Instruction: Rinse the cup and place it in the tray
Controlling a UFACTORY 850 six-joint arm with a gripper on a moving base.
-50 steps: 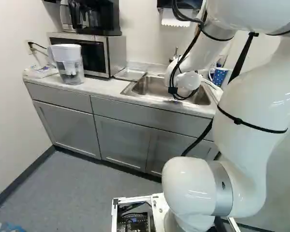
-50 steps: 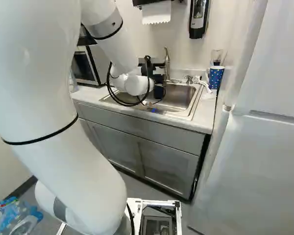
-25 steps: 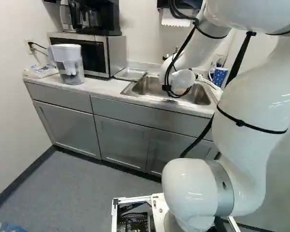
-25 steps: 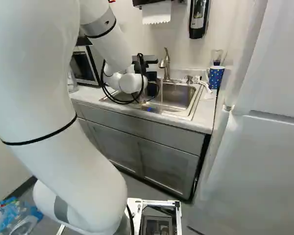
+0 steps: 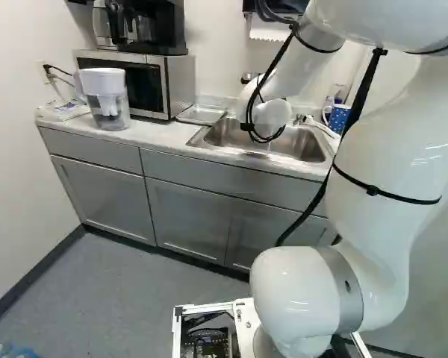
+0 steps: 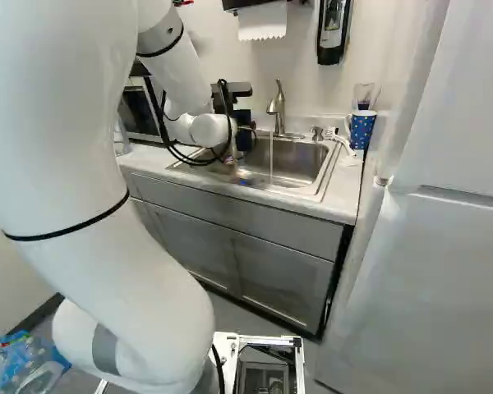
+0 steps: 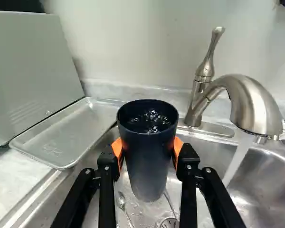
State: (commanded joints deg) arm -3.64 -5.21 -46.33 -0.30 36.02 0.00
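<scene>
Your fingers [image 7: 178,148] are clamped on the dark cup [image 7: 147,161] from two sides, holding it upright over the left part of the sink [image 6: 304,153], with bubbly liquid showing inside it. You have the faucet [image 7: 247,99] running at the sink's far edge, its stream [image 7: 236,159] falling to the right of the cup, apart from it. The metal tray [image 7: 61,137] lies on the counter [image 5: 153,136] just left of the sink, beside the microwave [image 5: 181,86].
</scene>
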